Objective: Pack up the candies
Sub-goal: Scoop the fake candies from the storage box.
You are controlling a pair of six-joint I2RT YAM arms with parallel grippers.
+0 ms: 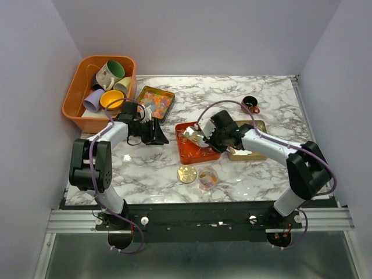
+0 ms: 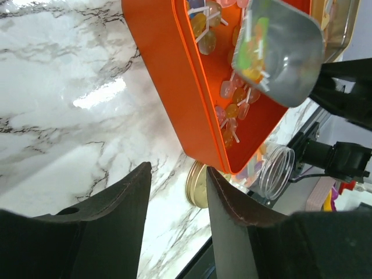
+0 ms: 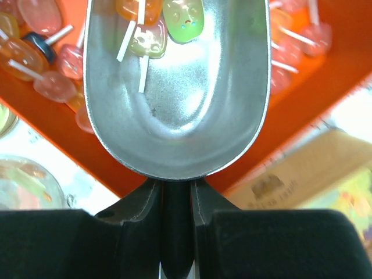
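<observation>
While dealing with candies (image 2: pixel 231 110) this light and hard, expect slick surfaces and snagging white sticks; better to lift in bulk than to pinch singly. Found mostly heaped in orange tray (image 1: pixel 187 156) at mid-table, with a few resting at the far end of metal scoop (image 3: pixel 174 104), held over that tray. Best moved by scoop to clear jar (image 1: pixel 208 179) just beside the tray's near corner, seemingly with some inside already. Pose of right arm (image 1: pixel 270 145): stretched inward, right gripper (image 3: pixel 174 187) clamped tight on the scoop's handle. Left gripper (image 2: pixel 178 172) poised low over marble (image 2: pixel 70 116) beside the tray, fingers spread, holding nothing.
</observation>
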